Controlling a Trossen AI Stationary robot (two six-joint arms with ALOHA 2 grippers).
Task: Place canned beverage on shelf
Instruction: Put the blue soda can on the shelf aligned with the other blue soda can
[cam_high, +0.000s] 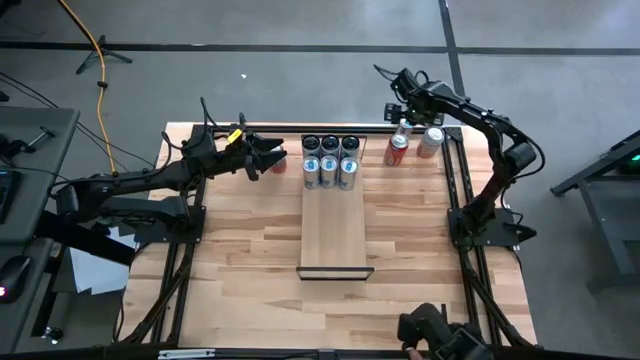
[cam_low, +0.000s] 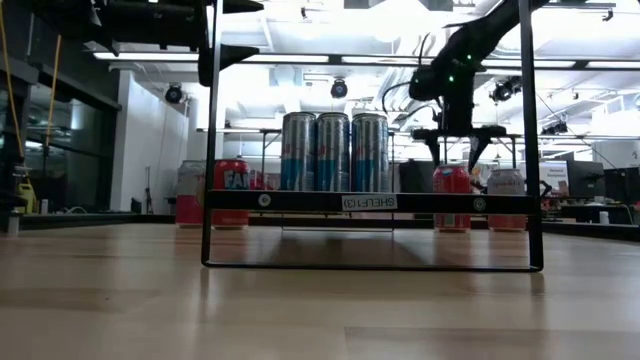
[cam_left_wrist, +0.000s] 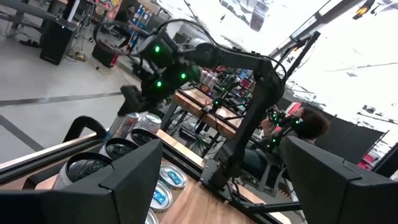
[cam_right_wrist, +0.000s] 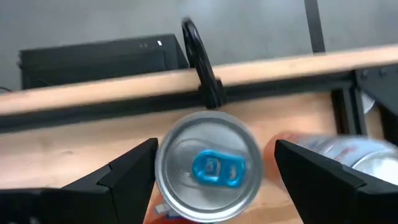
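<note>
Pale wood for the shelf (cam_high: 335, 225), framed in thin black metal. Silver and blue on the six cans (cam_high: 329, 162) standing at its far end. Silver lid and blue pull tab on the can (cam_right_wrist: 209, 166) under the black right gripper (cam_high: 407, 116). Beside it, a silver-topped can (cam_high: 430, 142) with some red. Plank-patterned light wood across the tabletop (cam_high: 240, 260). Black and yellow on the left gripper (cam_high: 268, 157).

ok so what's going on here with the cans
The right tool hangs open directly above a silver can on the table right of the shelf, not yet gripping it. Six silver cans already stand at the shelf's far end. The left tool waits open to the shelf's left.
</note>
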